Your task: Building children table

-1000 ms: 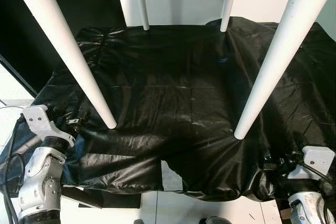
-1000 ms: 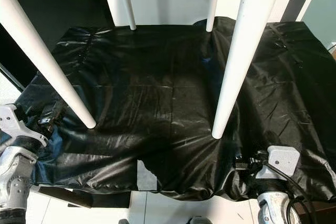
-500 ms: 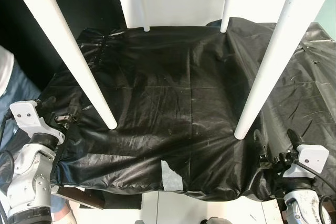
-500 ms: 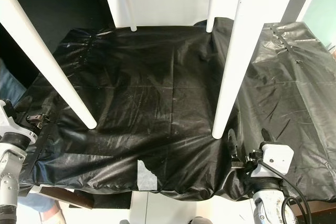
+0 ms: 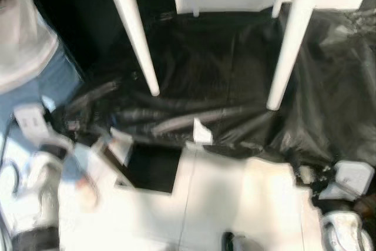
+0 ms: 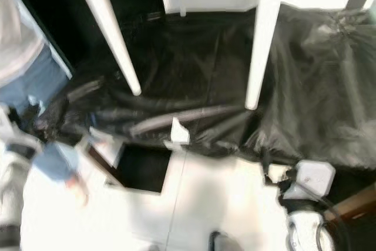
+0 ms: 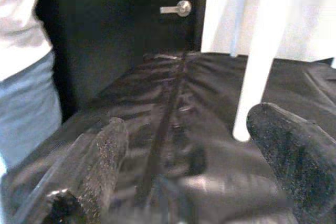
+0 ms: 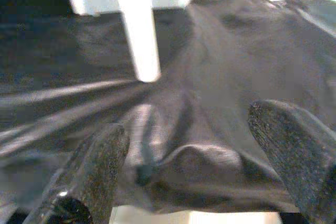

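White table legs (image 5: 136, 33) stand on a black sheet (image 5: 235, 74) ahead, far of both grippers. Left gripper (image 7: 194, 182) and right gripper (image 8: 189, 177) hover at its near edge, jaws wide apart, holding nothing. Person's blue trousers (image 7: 23, 108) at left.

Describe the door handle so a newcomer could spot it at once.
Start at the black plastic sheet covering the work surface, with white table legs standing on it. Follow the sheet's raised fold away from the left gripper to the dark door behind the surface. The door handle is a small silver lever on a round base, the only shiny metal among black and white things.
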`<state>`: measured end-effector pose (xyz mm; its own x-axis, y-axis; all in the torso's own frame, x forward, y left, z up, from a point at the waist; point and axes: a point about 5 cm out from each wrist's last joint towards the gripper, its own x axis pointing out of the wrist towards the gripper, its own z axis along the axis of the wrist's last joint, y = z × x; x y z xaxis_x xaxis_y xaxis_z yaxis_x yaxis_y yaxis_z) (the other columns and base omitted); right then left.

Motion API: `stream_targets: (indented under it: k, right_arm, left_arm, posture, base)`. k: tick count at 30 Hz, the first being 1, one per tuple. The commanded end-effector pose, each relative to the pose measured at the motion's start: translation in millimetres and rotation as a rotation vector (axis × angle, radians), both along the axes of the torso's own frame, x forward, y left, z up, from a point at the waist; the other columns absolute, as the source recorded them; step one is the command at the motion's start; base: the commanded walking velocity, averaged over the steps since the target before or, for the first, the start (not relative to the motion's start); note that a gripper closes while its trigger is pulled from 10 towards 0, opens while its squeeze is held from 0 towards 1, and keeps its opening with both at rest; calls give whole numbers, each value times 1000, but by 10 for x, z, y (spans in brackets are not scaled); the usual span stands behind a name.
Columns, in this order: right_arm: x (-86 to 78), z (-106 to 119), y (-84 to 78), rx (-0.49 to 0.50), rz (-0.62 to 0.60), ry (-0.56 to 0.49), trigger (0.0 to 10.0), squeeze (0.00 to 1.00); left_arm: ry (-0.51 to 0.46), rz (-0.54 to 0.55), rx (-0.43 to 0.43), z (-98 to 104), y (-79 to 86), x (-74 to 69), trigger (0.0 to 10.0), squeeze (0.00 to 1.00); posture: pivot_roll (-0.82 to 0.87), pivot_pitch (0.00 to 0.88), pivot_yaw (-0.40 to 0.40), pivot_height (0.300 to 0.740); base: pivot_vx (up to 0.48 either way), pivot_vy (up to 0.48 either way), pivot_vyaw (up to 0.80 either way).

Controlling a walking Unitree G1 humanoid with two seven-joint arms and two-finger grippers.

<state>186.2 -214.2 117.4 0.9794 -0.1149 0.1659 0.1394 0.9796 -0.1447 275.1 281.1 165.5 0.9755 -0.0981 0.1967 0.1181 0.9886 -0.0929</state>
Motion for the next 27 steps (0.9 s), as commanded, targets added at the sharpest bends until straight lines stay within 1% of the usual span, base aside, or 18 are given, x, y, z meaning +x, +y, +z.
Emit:
stream_targets:
  k: [1,5,6,8,10,11,13,16,17,19,20,23,24,25,26,27]
  right_arm:
    - [0,-9,-7,-5,-4,0,10000,0]
    - [-7,-41,-27,-10,-21,6,10000,0]
    - [12,-114,-46,-8,-34,32,10000,0]
    - [30,-149,-49,-5,-30,45,10000,0]
    - [60,-190,-71,-2,-26,60,10000,0]
    - [98,-228,-63,-7,-5,75,10000,0]
    - [126,-246,-34,-15,26,84,10000,0]
    - [124,-294,-24,-27,41,98,10000,0]
    - [110,-386,-29,-34,46,131,10000,0]
    - [112,-493,-47,-43,53,170,10000,0]
    - [123,-588,-81,-47,53,205,10000,0]
    - [197,-781,-122,-44,59,281,10000,0]
    - [233,-854,-130,-43,60,311,10000,0]
    - [301,-1001,-155,-37,50,370,10000,0]
    - [332,-1077,-173,-24,36,405,10000,0]
    - [351,-1132,-185,-21,28,432,10000,0]
  left_arm:
    - [6,0,6,-14,14,-10,10000,0]
    - [9,-17,15,-46,-36,12,10000,0]
    - [35,-34,26,-145,-116,20,10000,0]
    - [51,-45,33,-203,-163,21,10000,0]
    - [84,-65,50,-303,-240,13,10000,0]
    - [119,-80,61,-419,-315,-4,10000,0]
    - [126,-82,48,-457,-336,-17,10000,0]
    - [133,-73,40,-500,-322,-47,10000,0]
    - [151,-75,50,-584,-338,-81,10000,0]
    - [187,-71,44,-714,-360,-96,10000,0]
    - [225,-72,73,-849,-394,-100,10000,0]
    - [306,-89,100,-1092,-490,-76,10000,0]
    - [349,-96,110,-1205,-532,-75,10000,0]
    - [437,-89,117,-1413,-593,-93,10000,0]
    - [478,-84,112,-1506,-625,-107,10000,0]
    - [518,-75,128,-1584,-649,-125,10000,0]
  posture:
    - [-85,74,90,740]
    - [-86,65,91,740]
    - [-82,60,89,740]
    - [-82,60,89,740]
    - [-77,56,84,740]
    - [-68,50,74,740]
    - [-61,49,65,740]
    - [-56,48,59,740]
    - [-54,48,54,740]
    - [-53,47,44,740]
    - [-47,47,29,740]
    - [-33,46,10,740]
    - [-20,42,-3,740]
    - [-3,41,-27,740]
    - [7,37,-34,740]
    - [11,37,-35,740]
  base:
    - [0,0,0]
    - [0,0,0]
    - [0,0,0]
    - [0,0,0]
    - [0,0,0]
    - [0,0,0]
    - [0,0,0]
    - [0,0,0]
    - [0,0,0]
    - [0,0,0]
    - [0,0,0]
    - [0,0,0]
    - [0,0,0]
    - [0,0,0]
    - [0,0,0]
    - [0,0,0]
